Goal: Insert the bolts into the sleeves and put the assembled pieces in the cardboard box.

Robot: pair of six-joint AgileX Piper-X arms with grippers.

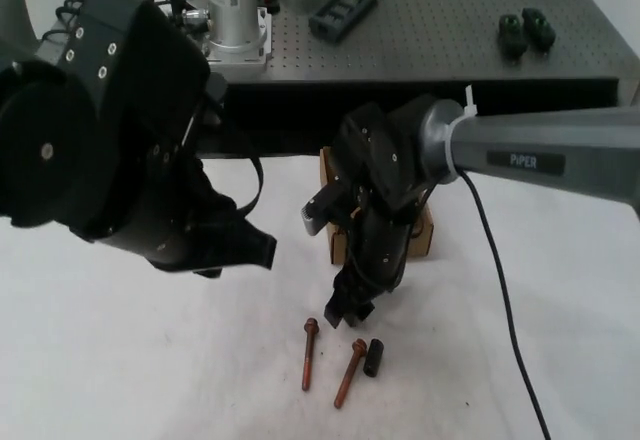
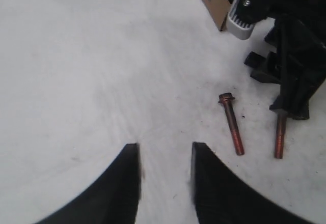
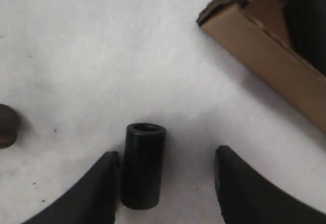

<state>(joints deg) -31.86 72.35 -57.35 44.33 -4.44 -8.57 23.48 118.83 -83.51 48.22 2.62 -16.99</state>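
right end effector (image 3: 165, 155) wide open, empty, straddling the black sleeve (image 3: 145, 165) lying on the tabletop (image 3: 76, 56) (just beside one finger). centre over it, close gently so it doesn't roll.

White lettering (image 1: 525, 161) on right arm (image 1: 600, 155)

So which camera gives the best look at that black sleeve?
The right wrist view: the sleeve lies close up between the open fingers of the right gripper, hollow end plain. The high view shows it small beside a bolt; in the left wrist view that gripper hides it.
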